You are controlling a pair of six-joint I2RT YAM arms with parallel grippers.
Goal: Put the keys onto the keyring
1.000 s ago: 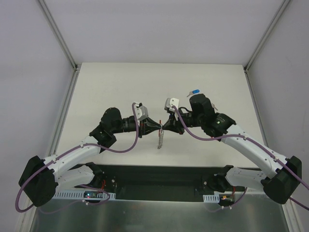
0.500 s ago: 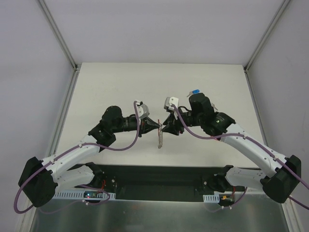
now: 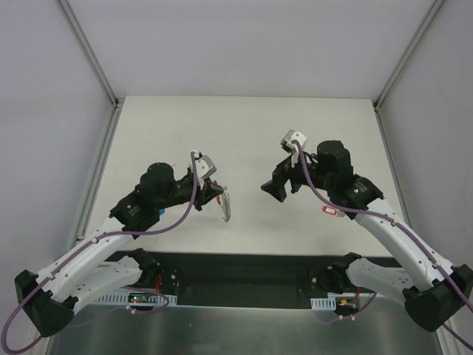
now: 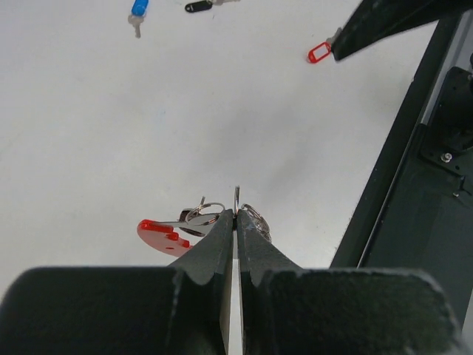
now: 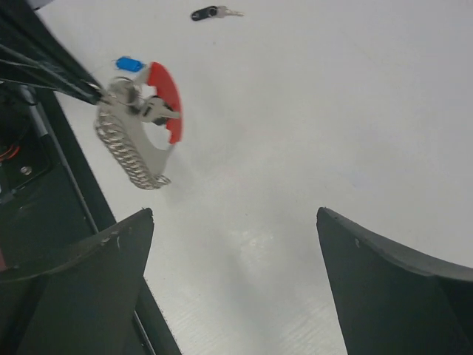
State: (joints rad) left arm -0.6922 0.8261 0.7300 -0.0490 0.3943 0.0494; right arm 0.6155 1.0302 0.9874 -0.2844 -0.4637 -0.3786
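My left gripper is shut on a thin ring of the keyring. The keyring hangs from it above the table, with its curved red segment up and its silver chain dangling. A small silver key lies against the red segment. My right gripper is wide open and holds nothing; it hovers well to the right of the keyring. A red-tagged key lies beside the right arm. A blue key and a black key lie farther off.
The black base strip runs along the table's near edge below both arms. Another black-tagged key lies on the white table beyond the keyring in the right wrist view. A small blue tag shows behind the keyring.
The right gripper opened, let go of the keyring and drew back to the right. The left gripper stayed shut and carried the keyring left. The arms now stand apart.
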